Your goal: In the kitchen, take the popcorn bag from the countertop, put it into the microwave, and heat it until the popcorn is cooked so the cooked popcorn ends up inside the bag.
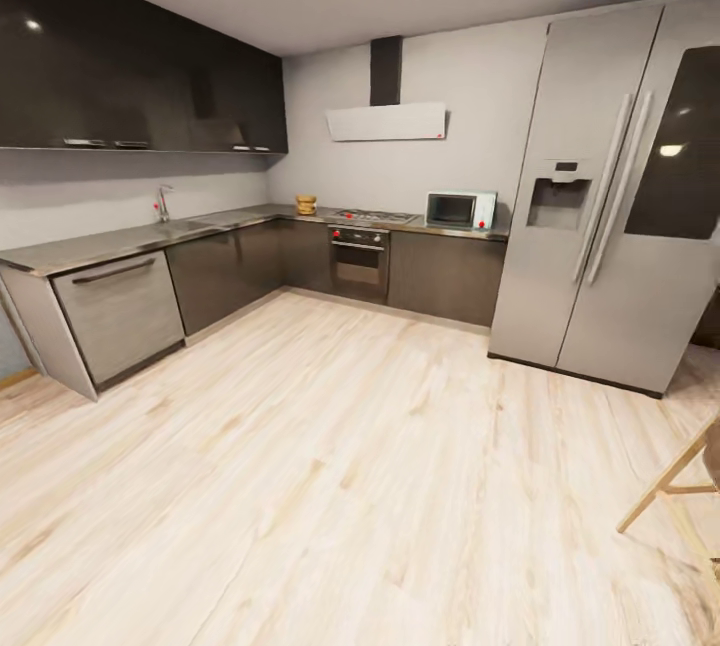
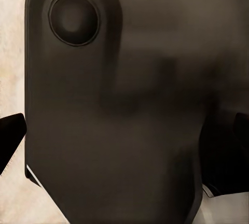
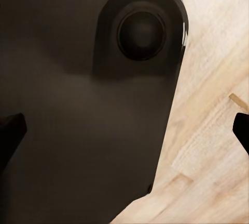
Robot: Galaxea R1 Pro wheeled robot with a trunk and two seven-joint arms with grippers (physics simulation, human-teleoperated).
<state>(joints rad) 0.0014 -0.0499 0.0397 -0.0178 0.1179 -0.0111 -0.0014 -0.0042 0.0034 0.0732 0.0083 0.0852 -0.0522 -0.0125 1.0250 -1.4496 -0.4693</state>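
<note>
Left wrist view: the left hand [image 2: 124, 141] shows as two dark fingertips [image 2: 11, 133] at opposite edges of the picture, set wide apart with nothing between them. Close behind them is a smooth, matte dark-brown robot body panel [image 2: 119, 109] with rounded corners and a round recessed disc near one corner; pale floor shows past its edge.

The right wrist view gives the same kind of sight — the right hand [image 3: 124, 130] has its dark fingertips [image 3: 11, 130] spread wide and holds nothing. Beyond them lies another rounded dark panel [image 3: 78, 104] with a circular recess, and beside it the light wood floor [image 3: 212, 78], planked and grained.

In the head view the plank floor [image 1: 330, 486] stretches ahead, pale and streaked. A slanted wooden chair leg [image 1: 668, 481] enters at the right edge. Further on, an L-shaped run of dark cabinets carries the desk [image 1: 110, 244], grey, glossy and reflective, with a brushed-metal dishwasher front [image 1: 118, 311] at its near left end and a faucet [image 1: 162, 203] over a sink. At the far wall stands a built-in oven [image 1: 359, 263] under a hob. The popcorn bag [image 1: 306, 205], small, tan and ridged, stands on the desk left of the hob — well away from both hands. The microwave [image 1: 461, 210], boxy and mint-pale with a dark door, sits right of the hob, beside a tall grey two-door fridge [image 1: 600, 196].
</note>
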